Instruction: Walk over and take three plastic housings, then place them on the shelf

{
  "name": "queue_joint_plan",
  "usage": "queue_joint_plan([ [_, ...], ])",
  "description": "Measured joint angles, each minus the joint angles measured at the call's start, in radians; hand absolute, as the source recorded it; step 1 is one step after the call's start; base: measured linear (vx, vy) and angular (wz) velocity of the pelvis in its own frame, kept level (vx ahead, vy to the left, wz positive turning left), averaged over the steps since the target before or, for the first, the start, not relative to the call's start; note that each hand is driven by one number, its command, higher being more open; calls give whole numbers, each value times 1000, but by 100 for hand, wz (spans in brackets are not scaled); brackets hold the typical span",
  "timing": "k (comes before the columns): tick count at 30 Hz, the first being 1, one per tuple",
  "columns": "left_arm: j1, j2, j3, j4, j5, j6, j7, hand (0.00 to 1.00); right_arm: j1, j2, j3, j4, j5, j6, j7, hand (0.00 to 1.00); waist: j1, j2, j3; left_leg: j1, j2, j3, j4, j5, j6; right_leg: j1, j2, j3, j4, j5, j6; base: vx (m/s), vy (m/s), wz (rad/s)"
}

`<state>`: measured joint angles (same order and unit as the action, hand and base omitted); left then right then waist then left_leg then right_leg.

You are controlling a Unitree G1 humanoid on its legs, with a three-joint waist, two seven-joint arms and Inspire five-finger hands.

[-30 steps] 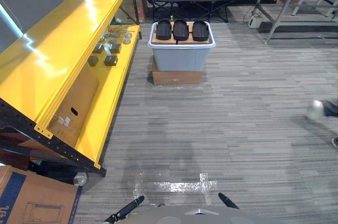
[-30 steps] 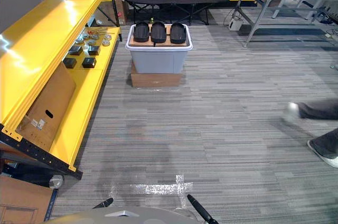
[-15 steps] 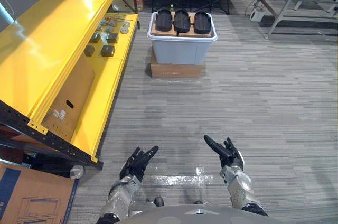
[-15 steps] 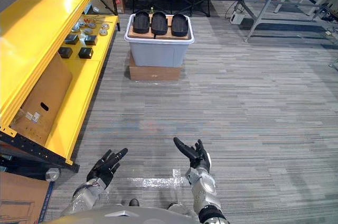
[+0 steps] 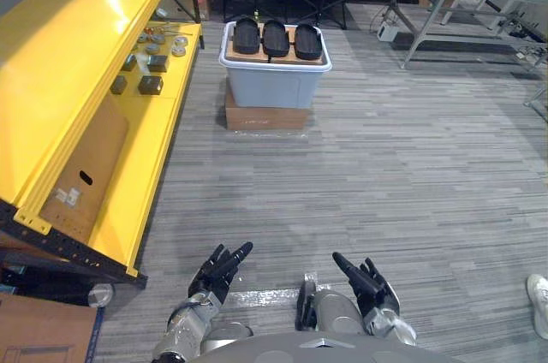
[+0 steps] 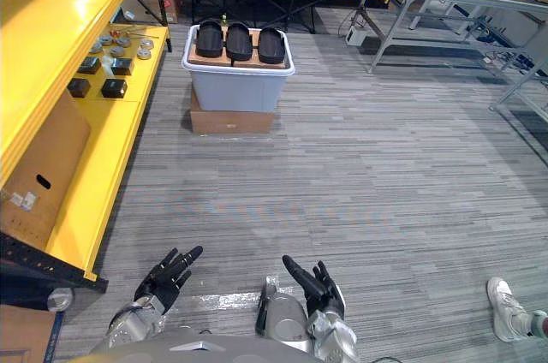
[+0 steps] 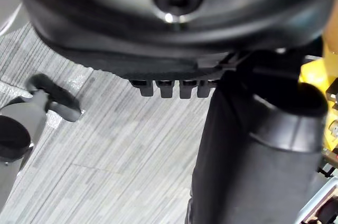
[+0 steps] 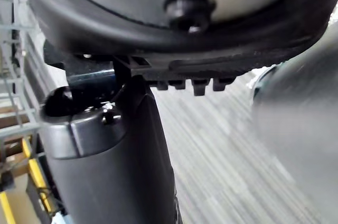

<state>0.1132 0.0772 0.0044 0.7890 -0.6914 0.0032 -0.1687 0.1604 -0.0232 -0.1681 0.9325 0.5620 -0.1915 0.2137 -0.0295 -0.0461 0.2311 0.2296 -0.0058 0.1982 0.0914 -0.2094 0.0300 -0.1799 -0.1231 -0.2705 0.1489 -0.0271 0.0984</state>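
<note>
3 black plastic housings (image 5: 275,38) atop grey bin (image 5: 274,89), upper centre; yellow shelf (image 5: 51,55) at left. L hand (image 5: 217,269) & R hand (image 5: 373,288), bottom: fingers straight, empty.

Bright, likely overhead light; glare on shelf (image 5: 60,72).

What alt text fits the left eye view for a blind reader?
Three black plastic housings sit in a row atop a grey bin across a grey floor, beside a yellow shelf. The robot's left hand and right hand hover open in the foreground.
</note>
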Motion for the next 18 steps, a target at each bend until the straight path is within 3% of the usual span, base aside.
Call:
queue_joint_plan([
  [2, -1, 7, 0, 1, 19, 2, -4, 100, 13, 0, -15, 6, -2, 1, 18, 100, -2, -16, 0, 15, 1, 6, 53, -69, -37, -13, -5, 1, -11, 25, -22, 370, -194, -8],
  [3, -1, 9, 0, 1, 27, 5, -3, 100, 25, -3, -18, 7, 1, 3, 50, 100, -3, -9, -4, 22, 19, 5, 98, -125, -60, -14, 4, 2, 17, 41, -71, 417, -226, -1],
  [4, -1, 8, 0, 2, 24, 7, 1, 100, 25, -9, -19, 8, 7, 11, 68, 100, -4, 6, -5, 20, 40, 5, 126, -155, -75, -23, 14, -5, 51, 57, -102, 438, -232, 3],
  [6, 6, 0, 3, 39, 0, 21, 21, 100, 31, -60, -8, 7, 11, 11, 88, 100, -10, 70, -55, 11, 132, 14, 227, -213, -140, -42, 69, -48, 153, 32, -145, 474, -204, -2],
  [7, -6, 3, 16, 73, -33, 21, 30, 100, 14, -68, -7, 20, 2, 10, 82, 100, -3, 84, -55, -91, 182, 1, 472, -195, -176, -38, 94, -54, 189, 8, -191, 664, -294, -17],
  [8, -13, -6, 33, 79, -54, 22, 38, 100, -3, -80, -3, 23, 1, 7, 86, 100, -1, 101, -48, -184, 234, -10, 682, -108, -198, -7, 120, -57, 171, -12, -205, 669, -302, -11],
  [9, -4, -21, 50, 72, -53, 10, 38, 100, -19, -84, 6, 24, 0, 6, 88, 100, 0, 122, -32, -300, 294, -26, 921, -63, -182, 56, 153, -57, 129, -24, -217, 577, -248, -4],
  [10, -13, -23, 64, 68, -58, 3, 37, 100, -24, -88, 5, 26, -3, 6, 88, 100, 4, 127, -22, -336, 305, -30, 995, -66, -178, 95, 163, -58, 110, -30, -225, 599, -219, -1],
  [11, -27, -23, 93, 70, -75, 3, 39, 100, -31, -86, 8, 33, -10, 6, 88, 100, 16, 109, -1, -382, 292, -34, 1039, -66, -178, 185, 167, -58, 71, -41, -234, 471, -169, -5],
  [12, -27, -21, 95, 66, -83, 1, 39, 100, -31, -83, 14, 34, -15, 5, 89, 100, 21, 101, 1, -402, 276, -33, 1019, -66, -178, 222, 166, -52, 45, -43, -234, 567, -206, -20],
  [13, -26, -24, 111, 50, -93, 0, 36, 100, -43, -78, 24, 33, -45, -2, 91, 100, 37, 88, 2, -435, 230, -19, 910, -66, -177, 287, 162, -36, -17, -44, -225, 524, -179, -40],
  [15, -24, -52, 150, 25, -89, 0, 34, 100, -79, -84, 34, 31, -49, -18, 87, 100, 61, 84, 7, -487, 149, -11, 570, -45, -151, 343, 159, 5, -87, -47, -201, 529, -119, -54],
  [17, -25, -81, 203, 14, -92, 3, 21, 100, -115, -85, 46, 23, -92, -34, 68, 100, 77, 86, 21, -509, 87, -48, 226, 70, -148, 380, 161, 40, -113, -67, -170, 381, 8, -47],
  [18, -25, -83, 208, 5, -92, 6, 18, 100, -115, -85, 50, 12, -100, -37, 59, 100, 83, 85, 30, -508, 76, -59, 155, 107, -155, 400, 161, 50, -121, -75, -160, 501, 88, -42],
])
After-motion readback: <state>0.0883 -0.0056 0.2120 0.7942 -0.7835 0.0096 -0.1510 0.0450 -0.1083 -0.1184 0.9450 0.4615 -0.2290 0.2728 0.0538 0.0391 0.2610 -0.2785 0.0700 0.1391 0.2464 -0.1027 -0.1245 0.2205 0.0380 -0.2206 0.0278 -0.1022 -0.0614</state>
